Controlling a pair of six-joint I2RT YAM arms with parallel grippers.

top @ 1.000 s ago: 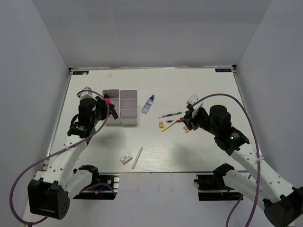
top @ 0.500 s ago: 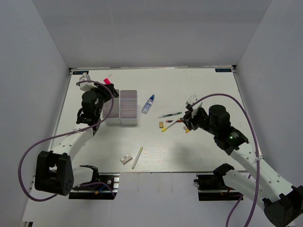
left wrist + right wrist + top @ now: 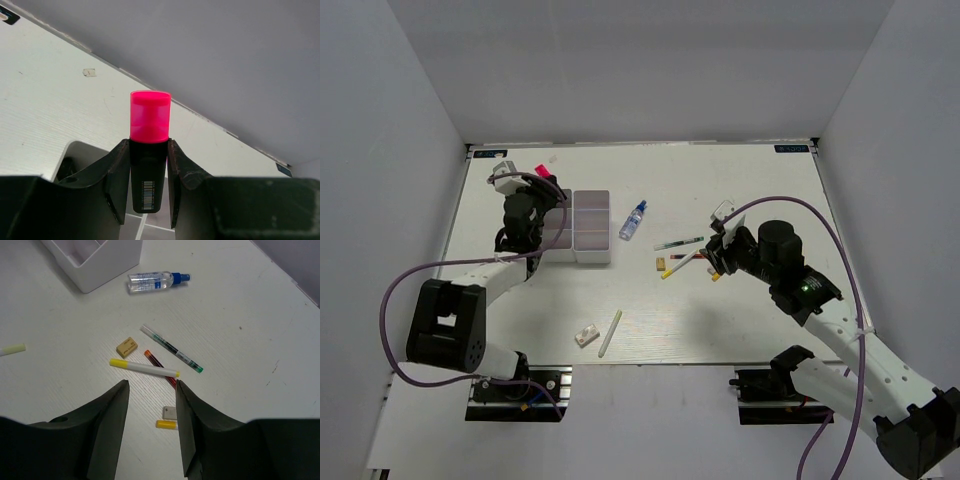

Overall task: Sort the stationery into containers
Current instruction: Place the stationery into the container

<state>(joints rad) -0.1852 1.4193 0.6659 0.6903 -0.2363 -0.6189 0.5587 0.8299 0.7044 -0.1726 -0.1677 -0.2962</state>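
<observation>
My left gripper (image 3: 148, 145) is shut on a black marker with a pink cap (image 3: 150, 117), which points up and away; in the top view the pink cap (image 3: 541, 172) is just beyond the far left corner of the white divided box (image 3: 592, 256). The box's rim (image 3: 75, 149) shows below the jaws. My right gripper (image 3: 152, 383) is open and empty, above a white marker with yellow ends (image 3: 144, 368), a red pen (image 3: 159, 363), a green pen (image 3: 172, 348), a small white block (image 3: 170, 412) and a yellow piece (image 3: 166, 424). In the top view this gripper (image 3: 718, 258) is right of that cluster.
A tan eraser (image 3: 127, 347) lies left of the pens. A small spray bottle (image 3: 633, 220) lies right of the box. A white stick (image 3: 610, 332) and a small white block (image 3: 587, 336) lie near the table's front edge.
My left gripper has swung up and back from over the box's left cells, with the pink marker held, and now points toward the far wall. The right arm has barely moved.
</observation>
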